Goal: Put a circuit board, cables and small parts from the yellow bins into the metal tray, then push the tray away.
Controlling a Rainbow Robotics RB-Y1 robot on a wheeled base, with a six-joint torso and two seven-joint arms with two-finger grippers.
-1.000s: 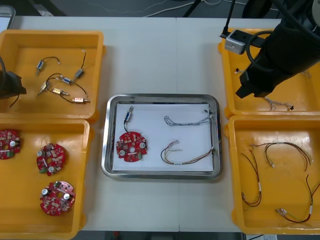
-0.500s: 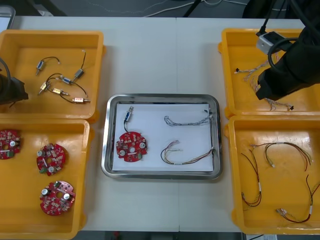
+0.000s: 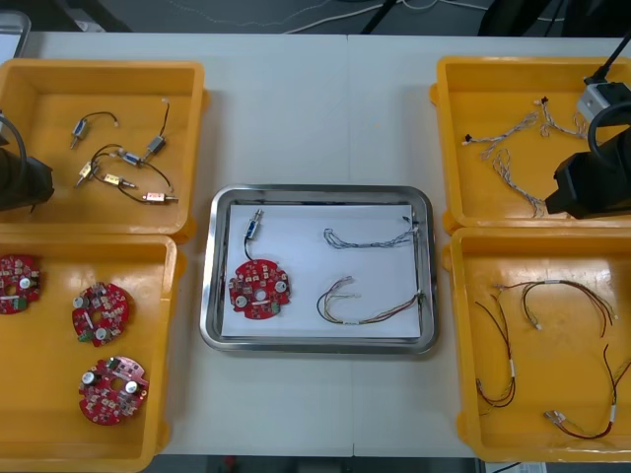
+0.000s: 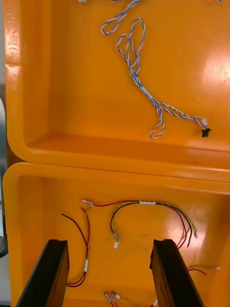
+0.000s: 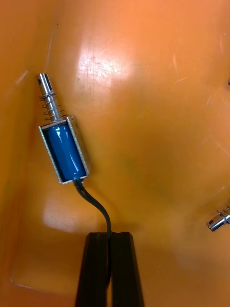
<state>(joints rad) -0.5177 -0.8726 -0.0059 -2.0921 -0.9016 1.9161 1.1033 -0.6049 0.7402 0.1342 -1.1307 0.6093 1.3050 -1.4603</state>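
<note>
in left bin point(image 5: 153, 96), left tool point(image 5: 109, 237) pinches lead point(image 5: 96, 201) (black) of blue small metal part point(image 5: 64, 151); right tool point(image 4: 110, 244) spread.

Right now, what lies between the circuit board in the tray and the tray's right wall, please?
In the front view, a red and yellow cable; the twisted blue and white cable lies farther back.

Setting: electronics assembly bench, in a workshop or lab.
Evidence: light table point(image 3: 315, 108); yellow bins point(image 3: 128, 99) at left and right, contents sorted by kind: round red circuit boards point(image 3: 100, 313), small metal parts point(image 3: 156, 146), cables point(image 3: 554, 284). Metal tray point(image 3: 320, 192) at centre. Loose cords point(image 3: 330, 17) on dark floor beyond the far edge.
</note>
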